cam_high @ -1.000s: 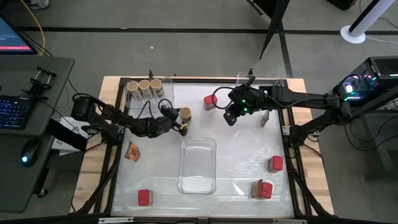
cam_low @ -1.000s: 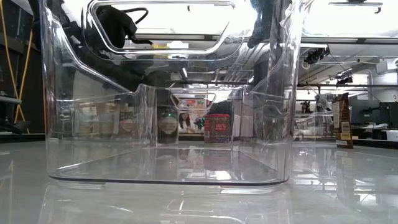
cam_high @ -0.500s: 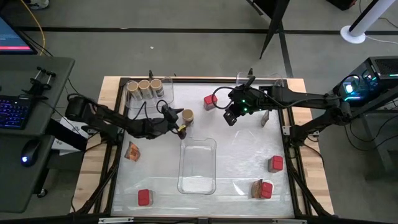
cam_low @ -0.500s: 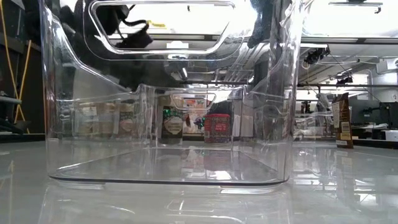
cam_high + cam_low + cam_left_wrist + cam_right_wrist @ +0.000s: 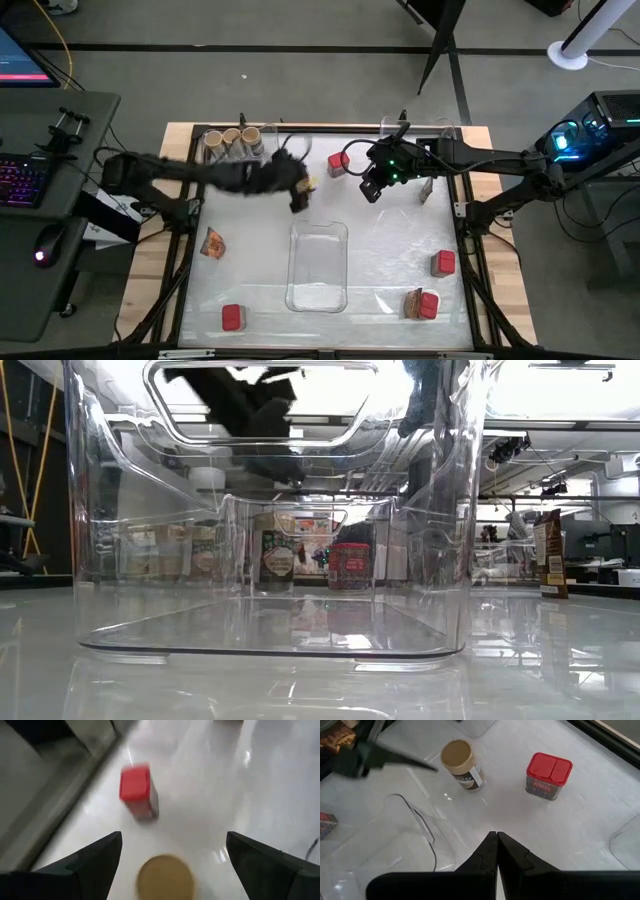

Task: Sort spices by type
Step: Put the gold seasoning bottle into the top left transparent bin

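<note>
A round jar with a tan lid [image 5: 461,762] stands upright and free on the table, left of a red boxy container [image 5: 549,776]. My left gripper [image 5: 173,837] is open and hangs above the jar lid [image 5: 165,877] without touching it; it is blurred in the high view [image 5: 297,195]. My right gripper [image 5: 496,837] is shut and hovers over the table [image 5: 372,188], right of the red container [image 5: 338,163]. Three more jars [image 5: 230,138] stand in a clear tray at the far left.
An empty clear tray [image 5: 318,290] sits mid-table and fills the low view [image 5: 270,510]. Other red containers [image 5: 232,317] [image 5: 444,263] and orange-red packets [image 5: 212,242] [image 5: 422,303] lie along the near side. A dark packet [image 5: 550,555] stands upright at the right.
My left arm has swung up from beside the jar and moved toward the far right, so its gripper now hangs over the jar; it moves fast and shows blurred. The jar stands where it was. My right arm has kept still.
</note>
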